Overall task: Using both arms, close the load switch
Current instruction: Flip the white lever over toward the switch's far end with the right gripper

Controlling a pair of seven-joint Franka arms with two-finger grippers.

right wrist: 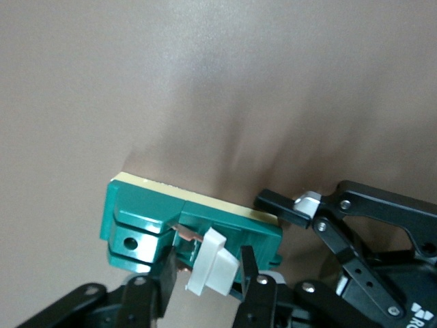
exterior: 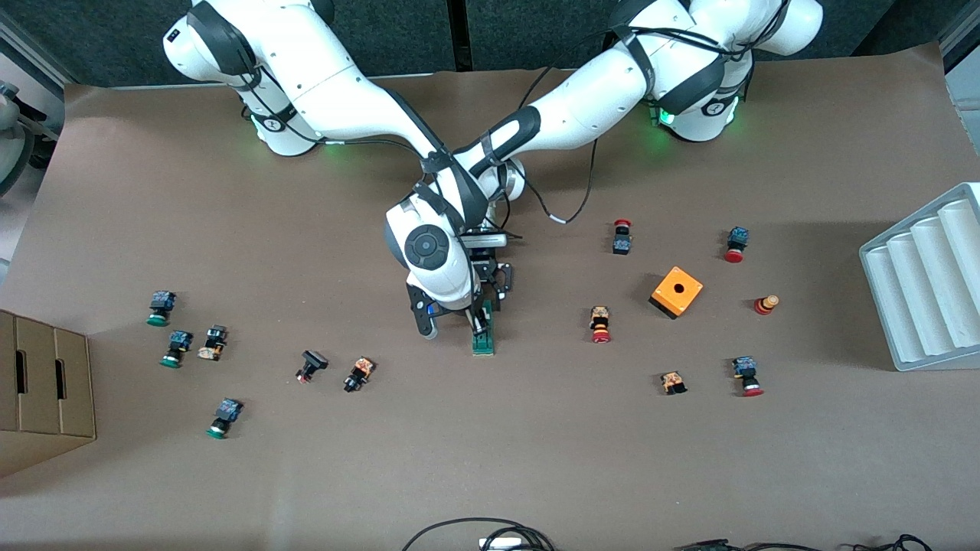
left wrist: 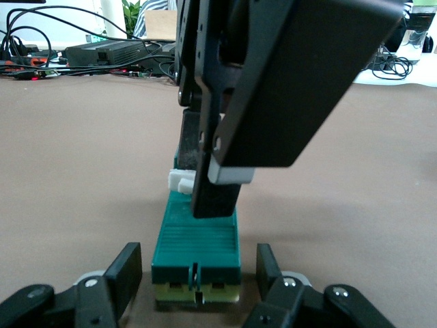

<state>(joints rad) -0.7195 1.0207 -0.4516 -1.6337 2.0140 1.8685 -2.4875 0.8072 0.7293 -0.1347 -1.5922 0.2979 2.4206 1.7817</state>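
Observation:
The load switch [exterior: 483, 338] is a narrow dark-green block on a cream base, lying on the brown table near its middle. Its white tab [right wrist: 212, 270] sticks up from the top. My right gripper [right wrist: 208, 273] is over the switch [right wrist: 147, 219] with its fingers either side of the tab; one finger touches it and a small gap shows at the other. My left gripper [left wrist: 199, 273] is low at the end of the switch [left wrist: 198, 239] farther from the front camera. It is open, with a finger on each side of the body and narrow gaps. In the front view both hands [exterior: 490, 302] crowd over the switch.
An orange cube with a hole [exterior: 676, 291] and several red-capped buttons [exterior: 599, 324] lie toward the left arm's end. Green-capped and dark buttons [exterior: 358, 373] lie toward the right arm's end. A white ridged tray [exterior: 926, 283] and a cardboard box [exterior: 42, 390] stand at the table's ends.

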